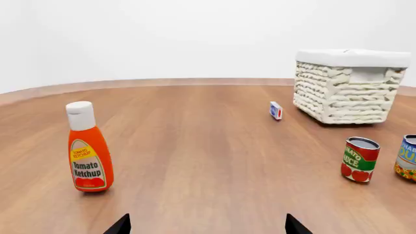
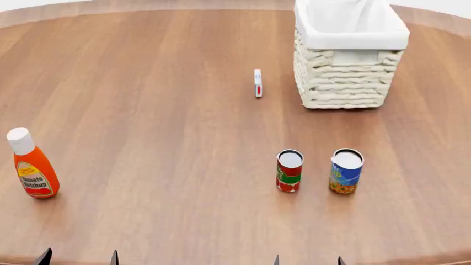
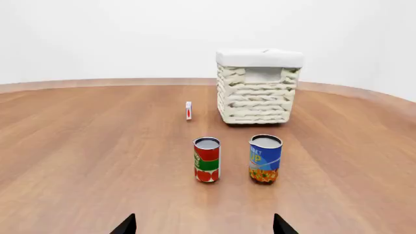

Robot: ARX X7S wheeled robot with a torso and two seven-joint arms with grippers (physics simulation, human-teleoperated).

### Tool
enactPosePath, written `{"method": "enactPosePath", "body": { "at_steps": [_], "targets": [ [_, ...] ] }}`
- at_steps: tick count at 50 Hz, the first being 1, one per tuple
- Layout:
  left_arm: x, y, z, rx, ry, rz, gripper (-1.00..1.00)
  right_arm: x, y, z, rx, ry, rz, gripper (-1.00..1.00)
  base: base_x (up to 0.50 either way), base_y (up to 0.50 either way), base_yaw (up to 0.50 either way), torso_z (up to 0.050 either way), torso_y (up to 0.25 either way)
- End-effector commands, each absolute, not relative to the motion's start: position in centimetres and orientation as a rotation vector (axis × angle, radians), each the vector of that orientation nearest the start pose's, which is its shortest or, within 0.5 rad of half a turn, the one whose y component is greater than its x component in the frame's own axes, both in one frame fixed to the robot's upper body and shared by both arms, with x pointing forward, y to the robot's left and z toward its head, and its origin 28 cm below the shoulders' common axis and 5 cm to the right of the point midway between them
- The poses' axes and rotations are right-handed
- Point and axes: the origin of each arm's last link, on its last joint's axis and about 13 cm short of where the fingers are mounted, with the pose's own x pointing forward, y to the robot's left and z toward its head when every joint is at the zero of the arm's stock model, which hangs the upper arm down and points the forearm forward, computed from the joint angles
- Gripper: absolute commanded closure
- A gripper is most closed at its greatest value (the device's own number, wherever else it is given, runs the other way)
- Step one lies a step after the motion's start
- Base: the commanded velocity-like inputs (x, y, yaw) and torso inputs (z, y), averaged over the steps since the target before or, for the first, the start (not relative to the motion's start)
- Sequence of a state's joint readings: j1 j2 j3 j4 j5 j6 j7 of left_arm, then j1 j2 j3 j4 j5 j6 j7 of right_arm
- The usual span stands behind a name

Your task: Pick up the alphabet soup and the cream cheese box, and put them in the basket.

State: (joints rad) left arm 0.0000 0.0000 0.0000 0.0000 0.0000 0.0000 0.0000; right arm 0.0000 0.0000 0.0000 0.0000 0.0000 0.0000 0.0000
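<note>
The alphabet soup [image 2: 346,171], a can with a blue and yellow-orange label, stands upright on the table; it also shows in the right wrist view [image 3: 265,159] and at the edge of the left wrist view [image 1: 407,158]. The cream cheese box [image 2: 257,83] stands on its thin edge left of the basket [image 2: 346,83]; both show in the right wrist view, box [image 3: 188,110] and basket [image 3: 258,92], and in the left wrist view, box [image 1: 276,110] and basket [image 1: 344,92]. My left gripper [image 2: 79,258] and right gripper [image 2: 308,259] are open and empty at the near table edge, far from everything.
A red-and-green can [image 2: 289,171] stands just left of the alphabet soup. A tomato ketchup bottle [image 2: 31,164] stands at the near left. The round wooden table [image 2: 162,110] has its far edge behind the basket.
</note>
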Motion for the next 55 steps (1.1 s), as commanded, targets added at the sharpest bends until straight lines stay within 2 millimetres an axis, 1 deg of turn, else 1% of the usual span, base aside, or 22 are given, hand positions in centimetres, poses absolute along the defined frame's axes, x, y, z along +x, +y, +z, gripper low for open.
{"method": "enactPosePath", "body": {
  "at_steps": [1,10,12,13,14,15,17,18,20,22,24,25,29,33,35,38,39,42,44,51,54,55],
  "targets": [
    [21.0,20.6,1.4,0.0,0.0,0.0,-1.0,21.0,-9.6,1.3,0.0,0.0,0.0,-1.0,0.0,0.0,0.0,0.0,0.0],
    [20.9,20.6,1.7,0.026,-0.033,0.012,-1.0,21.1,-9.6,1.6,-0.026,-0.004,-0.002,-1.0,0.0,0.0,0.0,0.0,0.0],
    [20.8,20.6,1.8,0.019,-0.034,0.009,-1.0,21.1,-9.6,1.9,-0.026,-0.012,-0.001,-1.0,0.0,0.0,0.0,0.0,0.0],
    [20.6,20.6,2.3,0.018,-0.049,0.007,-1.0,20.9,-9.7,2.4,-0.028,-0.026,-0.004,-1.0,0.0,0.0,0.0,0.0,0.0],
    [20.6,20.6,2.3,0.018,-0.049,0.007,-1.0,20.8,-9.7,2.7,-0.03,-0.035,-0.003,-1.0,0.0,0.0,0.0,0.0,0.0],
    [20.4,20.7,3.2,0.025,-0.096,0.006,-1.0,20.7,-9.7,3.5,-0.051,-0.054,-0.005,-1.0,0.0,0.0,0.0,0.0,0.0],
    [20.3,20.7,4.0,0.029,-0.129,0.002,-1.0,20.6,-9.7,4.8,-0.069,-0.093,-0.003,-1.0,0.0,0.0,0.0,0.0,0.0],
    [20.1,20.8,5.3,0.009,-0.168,0.018,-1.0,20.4,-9.7,6.2,-0.08,-0.155,-0.013,-1.0,0.0,0.0,0.0,0.0,0.0],
    [19.9,20.8,6.6,0.007,-0.181,0.009,-1.0,20.1,-9.8,7.3,-0.104,-0.188,-0.016,-1.0,0.0,0.0,0.0,0.0,0.0],
    [19.4,21.0,8.6,0.002,-0.256,0.016,-1.0,19.8,-10.0,9.0,-0.129,-0.234,-0.015,-1.0,0.0,0.0,0.0,0.0,0.0],
    [19.2,21.1,9.8,-0.01,-0.294,0.013,-1.0,19.6,-10.0,10.2,-0.152,-0.266,-0.02,-1.0,0.0,0.0,0.0,0.0,0.0],
    [18.9,21.2,10.8,-0.014,-0.33,0.009,-1.0,19.3,-10.0,11.2,-0.154,-0.296,-0.018,-1.0,0.0,0.0,0.0,0.0,0.0],
    [18.2,21.4,12.6,-0.044,-0.395,0.005,-1.0,18.6,-9.9,13.2,-0.191,-0.355,-0.013,-1.0,0.0,0.0,0.0,0.0,0.0],
    [17.3,21.7,14.8,-0.054,-0.468,0.013,-1.0,17.6,-9.7,15.6,-0.208,-0.432,-0.006,-1.0,0.0,0.0,0.0,0.0,0.0],
    [16.8,21.8,15.8,-0.033,-0.527,0.023,-1.0,17.3,-9.8,16.4,-0.217,-0.452,-0.001,-1.0,0.0,0.0,0.0,0.0,0.0],
    [16.1,21.9,16.8,-0.056,-0.558,0.005,-1.0,16.8,-9.7,17.3,-0.234,-0.484,-0.002,-1.0,0.0,0.0,0.0,0.0,0.0],
    [16.1,21.9,16.8,-0.056,-0.558,0.005,-1.0,16.8,-9.7,17.3,-0.234,-0.484,-0.002,-1.0,0.0,0.0,0.0,0.0,0.0],
    [15.6,22.0,17.6,-0.064,-0.595,-0.001,-1.0,15.8,-9.5,18.5,-0.24,-0.529,0.013,-1.0,0.0,0.0,0.0,0.0,0.0],
    [15.5,22.0,17.8,-0.072,-0.601,-0.002,-1.0,15.7,-9.6,18.6,-0.235,-0.536,0.017,-1.0,0.0,0.0,0.0,0.0,0.0],
    [15.6,21.8,17.3,-0.063,-0.591,-0.002,-1.0,15.7,-9.6,18.3,-0.236,-0.523,0.021,-1.0,0.0,0.0,0.0,0.0,0.0],
    [15.8,21.8,16.8,-0.054,-0.574,-0.001,-1.0,16.1,-9.6,17.5,-0.242,-0.505,0.024,-1.0,0.14,0.0,0.0,0.0,0.0],
    [15.8,21.8,16.7,-0.052,-0.573,0.0,-1.0,16.1,-9.6,17.7,-0.243,-0.505,0.024,-1.0,0.21,0.0,0.0,0.0,0.0]
  ]
}}
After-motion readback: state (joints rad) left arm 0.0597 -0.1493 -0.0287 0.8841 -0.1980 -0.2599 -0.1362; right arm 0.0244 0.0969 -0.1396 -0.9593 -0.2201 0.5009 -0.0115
